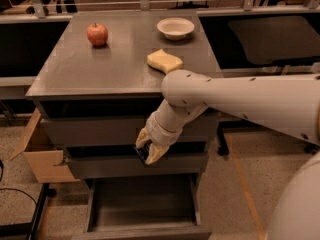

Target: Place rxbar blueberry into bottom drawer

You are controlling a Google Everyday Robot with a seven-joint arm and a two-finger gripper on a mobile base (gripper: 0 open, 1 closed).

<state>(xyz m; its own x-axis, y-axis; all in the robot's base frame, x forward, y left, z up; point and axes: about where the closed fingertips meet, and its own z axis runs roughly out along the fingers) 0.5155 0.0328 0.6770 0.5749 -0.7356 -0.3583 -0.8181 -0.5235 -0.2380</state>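
Note:
My gripper (148, 147) hangs in front of the cabinet's middle drawer front, fingers pointing down, shut on the rxbar blueberry (140, 153), of which only a dark sliver shows between the pale fingers (156, 152). The bottom drawer (142, 230) is pulled open below the gripper, and its bare grey interior shows. The bar is held well above the drawer's floor. My white arm comes in from the right.
On the cabinet top sit a red apple (97, 34), a white bowl (175, 28) and a pale yellow sponge (164, 60). A cardboard box (41, 156) stands on the floor at the left. A dark desk is at the right.

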